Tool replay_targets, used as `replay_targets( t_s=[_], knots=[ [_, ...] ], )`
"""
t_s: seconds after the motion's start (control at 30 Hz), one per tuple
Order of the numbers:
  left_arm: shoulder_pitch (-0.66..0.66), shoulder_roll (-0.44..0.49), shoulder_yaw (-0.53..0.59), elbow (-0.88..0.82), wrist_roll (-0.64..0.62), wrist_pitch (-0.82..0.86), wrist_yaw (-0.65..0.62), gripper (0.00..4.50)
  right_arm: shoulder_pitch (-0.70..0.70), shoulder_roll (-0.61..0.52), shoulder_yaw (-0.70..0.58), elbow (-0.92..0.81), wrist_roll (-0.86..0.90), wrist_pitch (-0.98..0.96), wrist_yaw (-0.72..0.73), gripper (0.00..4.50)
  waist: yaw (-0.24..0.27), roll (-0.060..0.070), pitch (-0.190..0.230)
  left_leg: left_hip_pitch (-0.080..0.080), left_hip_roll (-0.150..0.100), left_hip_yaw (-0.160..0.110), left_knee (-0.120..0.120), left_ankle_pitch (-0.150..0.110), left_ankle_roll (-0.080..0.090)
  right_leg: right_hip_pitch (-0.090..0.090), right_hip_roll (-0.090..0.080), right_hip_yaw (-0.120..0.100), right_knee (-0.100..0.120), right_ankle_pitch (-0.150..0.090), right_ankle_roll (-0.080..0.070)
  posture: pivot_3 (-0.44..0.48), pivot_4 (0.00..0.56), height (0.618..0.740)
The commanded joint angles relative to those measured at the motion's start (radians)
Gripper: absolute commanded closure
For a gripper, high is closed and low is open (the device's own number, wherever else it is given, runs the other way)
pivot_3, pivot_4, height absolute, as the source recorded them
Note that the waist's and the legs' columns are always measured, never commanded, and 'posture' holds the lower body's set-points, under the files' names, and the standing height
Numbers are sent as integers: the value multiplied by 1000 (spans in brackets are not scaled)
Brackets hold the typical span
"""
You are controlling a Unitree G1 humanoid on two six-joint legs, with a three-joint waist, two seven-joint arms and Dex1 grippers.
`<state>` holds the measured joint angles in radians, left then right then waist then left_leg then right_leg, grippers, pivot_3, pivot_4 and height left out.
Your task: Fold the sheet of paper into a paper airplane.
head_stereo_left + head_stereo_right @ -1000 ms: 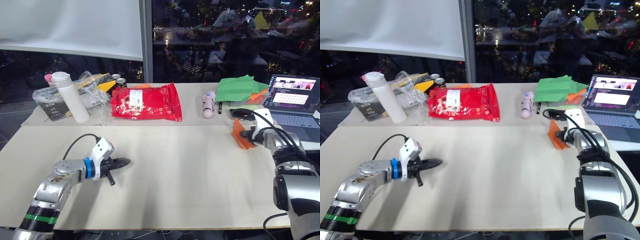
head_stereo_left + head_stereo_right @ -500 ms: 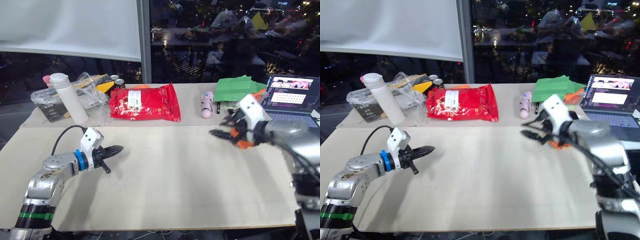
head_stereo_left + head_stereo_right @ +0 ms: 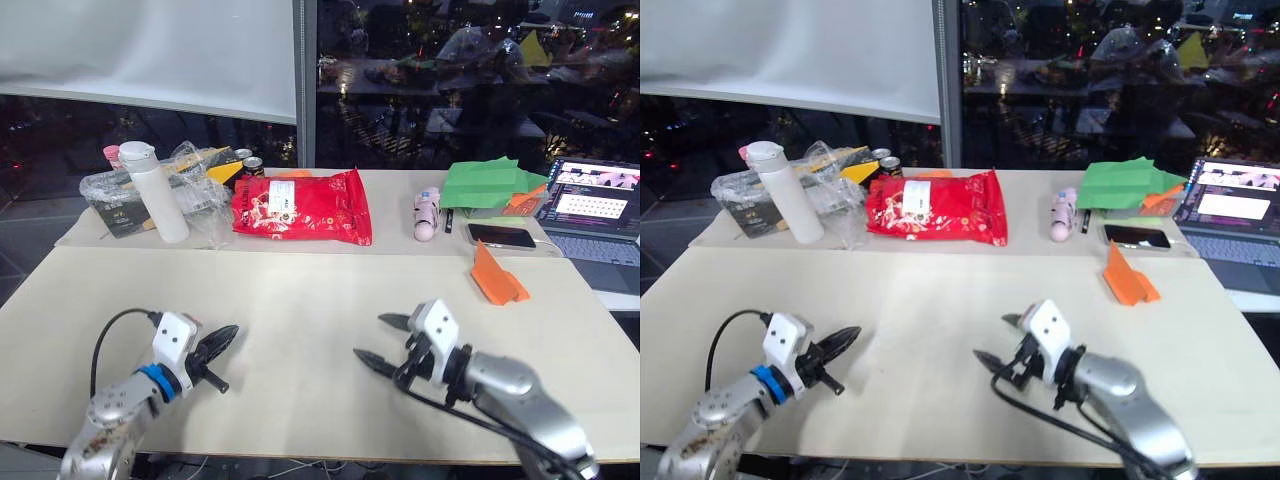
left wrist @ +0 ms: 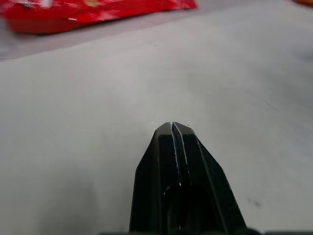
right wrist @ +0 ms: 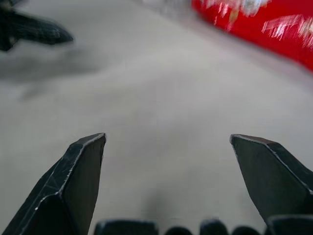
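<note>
The orange sheet of paper lies folded as a pointed paper airplane on the right side of the table, with nothing touching it. My right gripper is open and empty, low over the bare tabletop near the front middle, well short of the airplane. In the right wrist view its fingers stand wide apart over bare table. My left gripper is shut on nothing, hovering near the front left. The left wrist view has its fingertips pressed together.
Along the far edge stand a white bottle, a clear plastic bag of items, a red snack bag, a pink object, a green paper stack, a phone and a laptop.
My right gripper let go of the orange paper at the far right and swung to the front middle, open. The left arm drew back toward the near edge. The camera view shifted.
</note>
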<state>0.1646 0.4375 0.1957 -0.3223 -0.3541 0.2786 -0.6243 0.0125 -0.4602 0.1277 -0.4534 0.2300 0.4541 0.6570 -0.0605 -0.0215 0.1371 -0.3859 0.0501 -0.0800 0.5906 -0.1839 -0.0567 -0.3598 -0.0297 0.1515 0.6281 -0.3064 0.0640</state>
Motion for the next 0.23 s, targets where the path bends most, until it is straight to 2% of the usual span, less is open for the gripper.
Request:
replay_targets(
  t_s=[0.03,0.23],
  knots=[
    [12,-34,-13,-18,5,-31,33,4500,28,51,15,62,-34,-129,-42,31,0,0,0,0,0,0,0,0,0,0,0,0,0,0,0,0,150,715],
    [-1,-34,-39,30,18,-51,18,4500,32,89,13,116,-45,-204,-62,31,-4,0,0,1,0,0,1,0,0,1,0,0,0,-1,-2,0,150,715]
  ],
)
